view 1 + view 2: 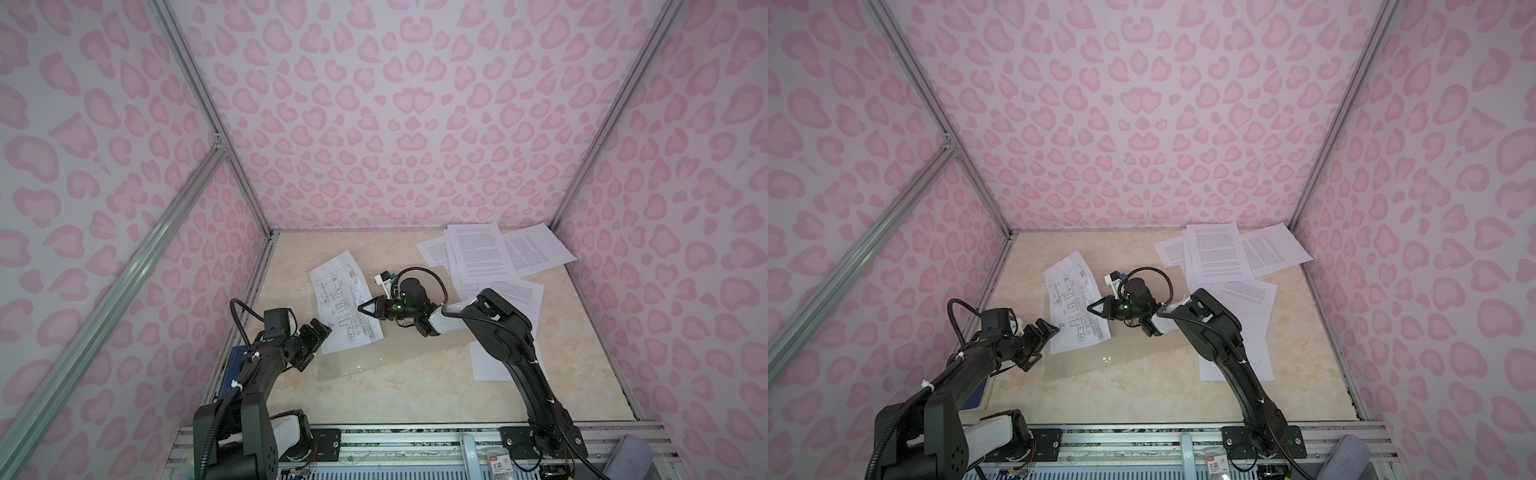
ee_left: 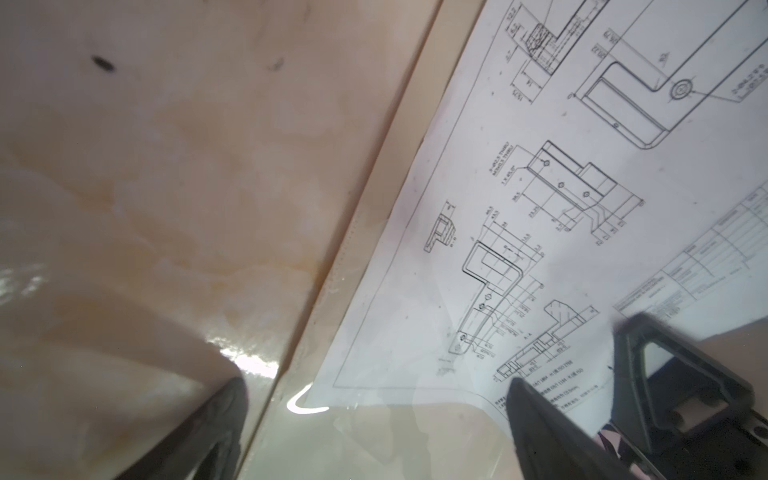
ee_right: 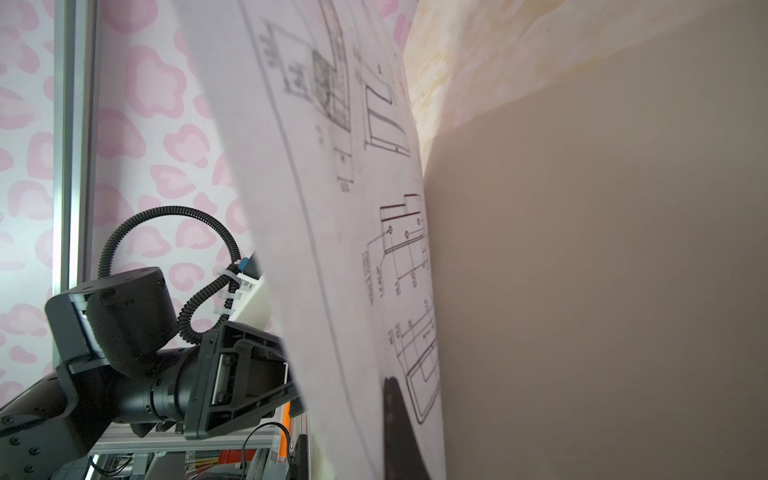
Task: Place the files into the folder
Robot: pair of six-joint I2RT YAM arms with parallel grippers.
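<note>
One drawing sheet: white, printed with technical line drawings. It lies skewed on the folder, with one long edge at the tip of the right end effector.
- Right end effector: jaws closed, pinching that edge of the sheet. In the right wrist view the paper stands lifted off the folder leaf. One finger shows in front of it, and the other is hidden behind.

One folder: grey-beige, thin and flat on the tabletop. It sits under both end effectors and reaches out from beneath the sheet toward the right arm and toward the arm bases.
- Left end effector: jaws spread wide, holding nothing. It sits at the sheet's corner on its own side. In the left wrist view one finger is over bare tabletop and the other over the sheet, with the folder's edge between them. Contact cannot be told.

Several printed sheets: white with black text, fanned and overlapping. They lie well beyond the right end effector, against the back right corner. More lie behind it, partly under that arm's forearm.

One dark blue book: behind the left end effector, under that arm, beside the left wall.
</note>
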